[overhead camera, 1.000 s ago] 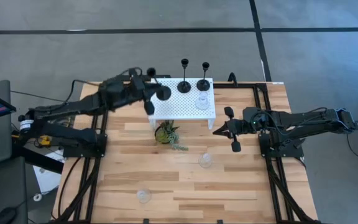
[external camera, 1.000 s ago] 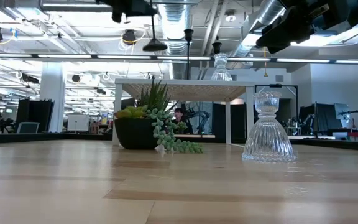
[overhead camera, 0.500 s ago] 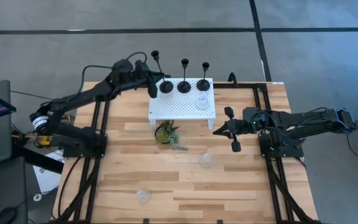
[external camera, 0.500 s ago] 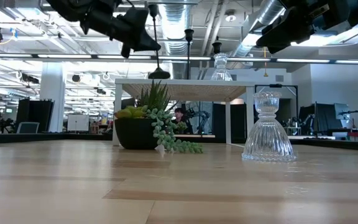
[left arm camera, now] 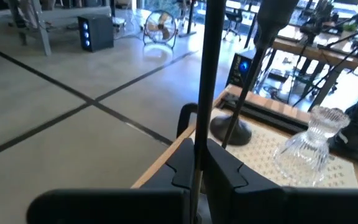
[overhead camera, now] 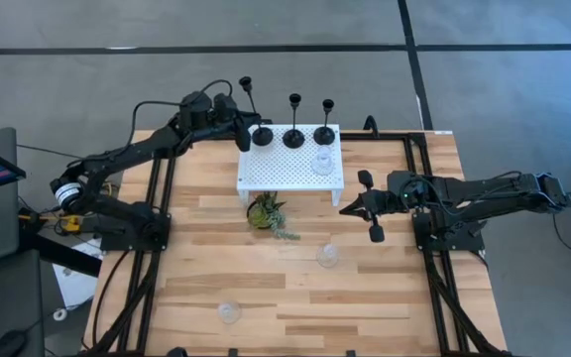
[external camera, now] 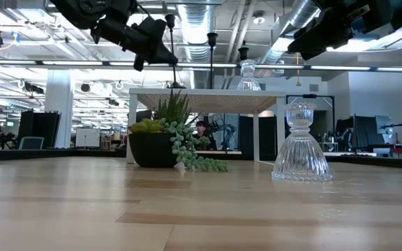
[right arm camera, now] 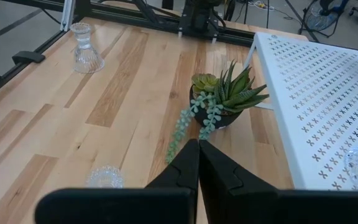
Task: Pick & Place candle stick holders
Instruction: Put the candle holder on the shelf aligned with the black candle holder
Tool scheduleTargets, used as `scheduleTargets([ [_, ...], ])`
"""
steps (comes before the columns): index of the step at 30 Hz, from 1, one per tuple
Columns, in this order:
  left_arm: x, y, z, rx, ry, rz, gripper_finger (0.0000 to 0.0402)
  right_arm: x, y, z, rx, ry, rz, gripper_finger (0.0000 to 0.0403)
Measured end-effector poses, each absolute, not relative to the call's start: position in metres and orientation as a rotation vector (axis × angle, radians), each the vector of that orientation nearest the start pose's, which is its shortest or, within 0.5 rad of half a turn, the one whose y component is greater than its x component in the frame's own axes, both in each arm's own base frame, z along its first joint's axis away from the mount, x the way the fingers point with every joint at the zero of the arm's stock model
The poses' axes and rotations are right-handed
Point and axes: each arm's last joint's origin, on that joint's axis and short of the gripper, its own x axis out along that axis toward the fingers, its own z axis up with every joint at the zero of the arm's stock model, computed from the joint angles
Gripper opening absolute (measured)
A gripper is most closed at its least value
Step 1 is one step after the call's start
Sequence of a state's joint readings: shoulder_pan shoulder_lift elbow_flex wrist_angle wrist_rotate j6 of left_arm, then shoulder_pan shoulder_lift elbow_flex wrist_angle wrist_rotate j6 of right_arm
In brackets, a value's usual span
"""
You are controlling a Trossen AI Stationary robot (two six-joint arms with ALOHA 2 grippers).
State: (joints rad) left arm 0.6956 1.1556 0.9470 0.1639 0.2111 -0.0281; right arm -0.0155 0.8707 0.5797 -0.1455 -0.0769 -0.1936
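Three black candle stick holders are on the white perforated stand. My left gripper is shut on the leftmost and tallest, whose base is at the stand's far left corner; whether it rests there I cannot tell. The other two black holders stand on their round bases beside it. A clear glass holder also sits on the stand, and two more stand on the table. My right gripper hangs shut over the table, right of the stand. My left gripper pinches the tall black holder's thin stem between its two fingers, roughly at mid height. The fingers come at it about level from the table's far left and lie across the stem. The holder stands upright, cup up, its base at the stand's top.
A small green potted plant sits on the table just in front of the stand. Black frame rails run along the table's left and right edges. Bare wood lies between the two glass holders on the table.
My left gripper has swung toward the table's far edge and sunk, carrying the tall black holder. The holder was well above the stand and has come down to the stand's far left corner, now upright. The gripper has stayed shut on the stem.
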Motion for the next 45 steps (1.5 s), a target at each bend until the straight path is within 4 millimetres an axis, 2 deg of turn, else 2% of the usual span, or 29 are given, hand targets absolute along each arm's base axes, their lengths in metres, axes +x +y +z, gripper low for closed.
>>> scheduleTargets([
  [13,0.215,0.172,0.334,-0.056,0.103,0.51,0.0013,0.189,-0.001,0.252,-0.171,0.429,0.099,0.0],
  [31,0.215,0.171,0.33,-0.038,0.148,0.545,0.0014,0.189,-0.001,0.252,-0.171,0.43,0.098,0.0],
  [39,0.216,0.172,0.324,-0.058,0.189,0.551,0.0049,0.189,-0.001,0.252,-0.171,0.43,0.099,0.0],
  [45,0.216,0.171,0.327,-0.049,0.167,0.551,0.0066,0.189,-0.001,0.252,-0.171,0.431,0.099,0.0],
])
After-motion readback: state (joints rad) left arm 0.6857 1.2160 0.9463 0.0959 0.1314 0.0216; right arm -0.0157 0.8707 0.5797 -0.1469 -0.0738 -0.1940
